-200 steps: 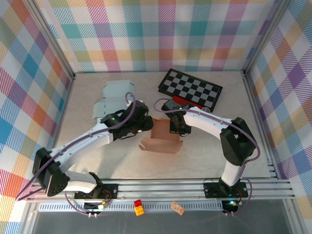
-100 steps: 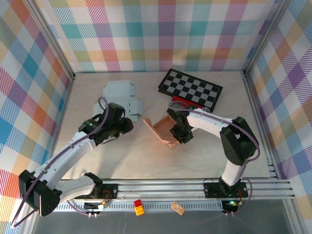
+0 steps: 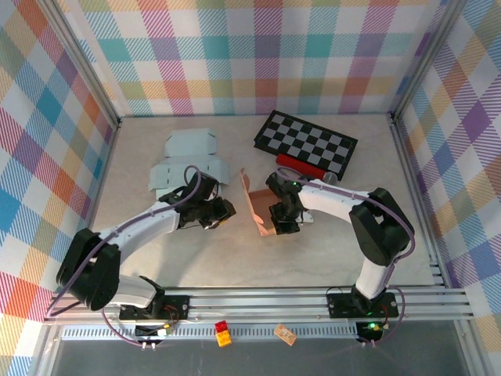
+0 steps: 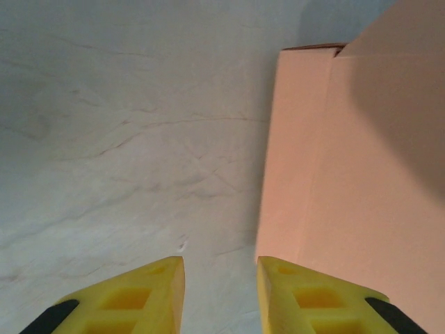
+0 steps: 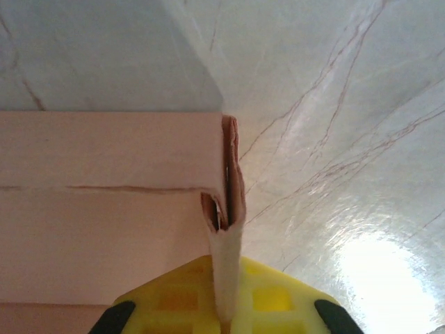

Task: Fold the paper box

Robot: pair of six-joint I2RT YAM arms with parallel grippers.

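At mid-bench (image 3: 329, 235) one brown box (image 3: 255, 205) sits flat on its base, open, its long axis running from far-left to near-right. The right end effector (image 5: 224, 306) is clamped on its flap; the left end effector (image 4: 220, 278), fingers apart and empty, sits just beside it. Farther back lie one checkerboard (image 3: 307, 142), one red object (image 3: 301, 164) and pale flat cardboard (image 3: 188, 145).

counter (image 3: 329, 243): pale, marbled | far left: flat blue card sheets (image 3: 184, 153) | far right: checkerboard (image 3: 307, 142) (red item (image 3: 301, 164) beside) | centre: paper box (image 3: 257, 207)
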